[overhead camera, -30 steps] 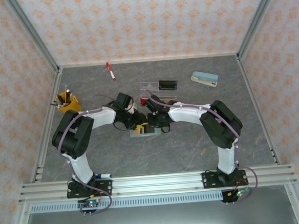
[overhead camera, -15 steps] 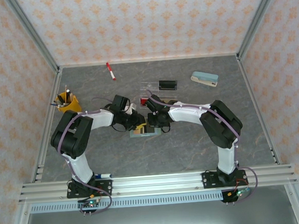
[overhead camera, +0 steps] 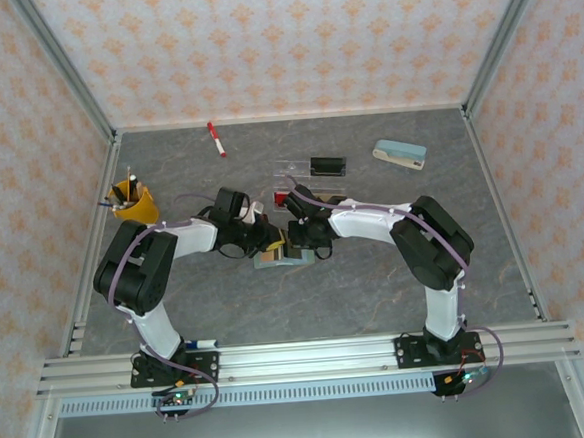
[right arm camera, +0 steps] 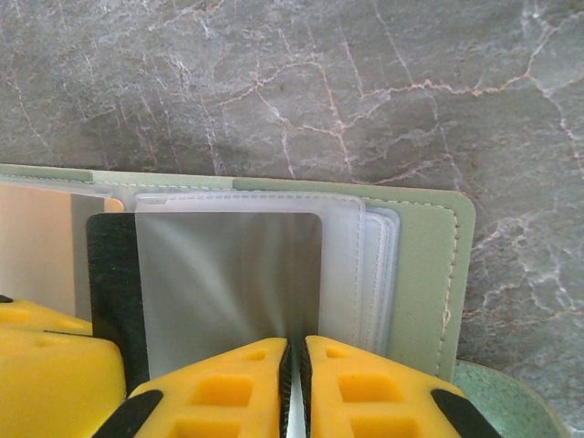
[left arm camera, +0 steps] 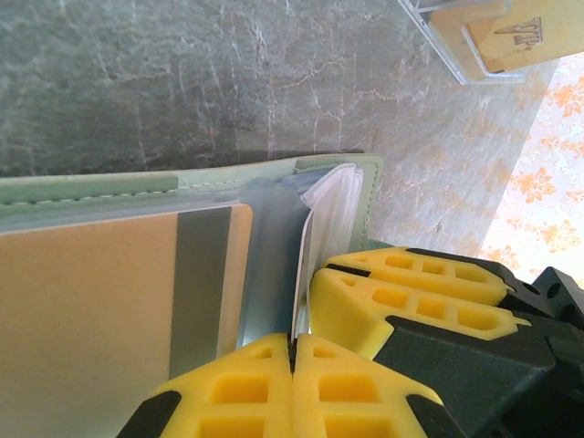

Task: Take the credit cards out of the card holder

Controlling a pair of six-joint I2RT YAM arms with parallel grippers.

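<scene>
My left gripper [left arm camera: 292, 360] has its yellow pads pressed flat together with no gap. They meet at the exposed edge of the dark card, just right of the tan-gold card's grey stripe, on the clear pocket film. I cannot tell whether the card's own edge is inside the pinch.

Just right of those jaws, almost touching them, the right gripper [right arm camera: 294, 370] is drawn narrow too. It nips the near edge of the clear sleeves [right arm camera: 228, 274] and holds them fanned up off the card holder [left arm camera: 109, 185]. The holder lies open on the table [right arm camera: 319, 82] directly ahead of both sets of jaws, its green border on the far side.

As I judge it, the step is to draw the dark card out of its pocket. I'd use the right pinch as the anchor, holding it low and steady so the holder cannot slide. Then I'd pull the left jaws straight back along the pocket, level with the table, slowly.

If the film comes away and the card does not, I'd let go and bite again, onto the card itself. The two sets of fingertips sit close, so I'd allow no sideways drift.

Well beyond the holder, ahead and right of the left jaws, sits a clear tray [left arm camera: 474, 41], apart from all this
</scene>
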